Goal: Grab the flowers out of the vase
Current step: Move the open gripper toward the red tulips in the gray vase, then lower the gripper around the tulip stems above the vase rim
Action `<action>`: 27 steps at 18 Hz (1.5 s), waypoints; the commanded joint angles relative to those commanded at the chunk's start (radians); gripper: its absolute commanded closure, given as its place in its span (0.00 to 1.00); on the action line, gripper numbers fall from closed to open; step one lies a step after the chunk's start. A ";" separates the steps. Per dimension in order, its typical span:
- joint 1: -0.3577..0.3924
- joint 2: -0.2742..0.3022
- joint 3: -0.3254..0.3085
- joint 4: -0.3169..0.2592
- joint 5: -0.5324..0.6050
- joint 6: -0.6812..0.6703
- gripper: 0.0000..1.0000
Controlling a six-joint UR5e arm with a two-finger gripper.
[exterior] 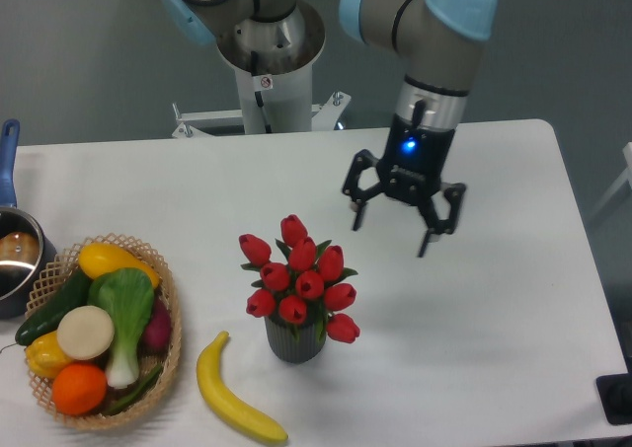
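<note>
The flowers [299, 274], a bunch of red tulip buds with green leaves, stand in the vase [294, 341], a small dark grey ribbed cylinder near the table's front middle. The bunch spreads wider than the vase and hides its mouth. My gripper [392, 232] hangs above the table to the right of and behind the flowers, apart from them. Its fingers are spread open and hold nothing.
A yellow banana [232, 390] lies left of the vase at the front. A woven basket [168, 299] of vegetables and fruit sits at the front left. A blue-handled pot [12, 255] is at the left edge. The arm's base [267, 52] stands behind the table.
</note>
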 joint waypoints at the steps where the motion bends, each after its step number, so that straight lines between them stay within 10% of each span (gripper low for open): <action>1: -0.002 0.000 -0.005 0.000 -0.025 -0.003 0.00; 27: -0.097 -0.127 0.043 0.029 -0.091 0.031 0.00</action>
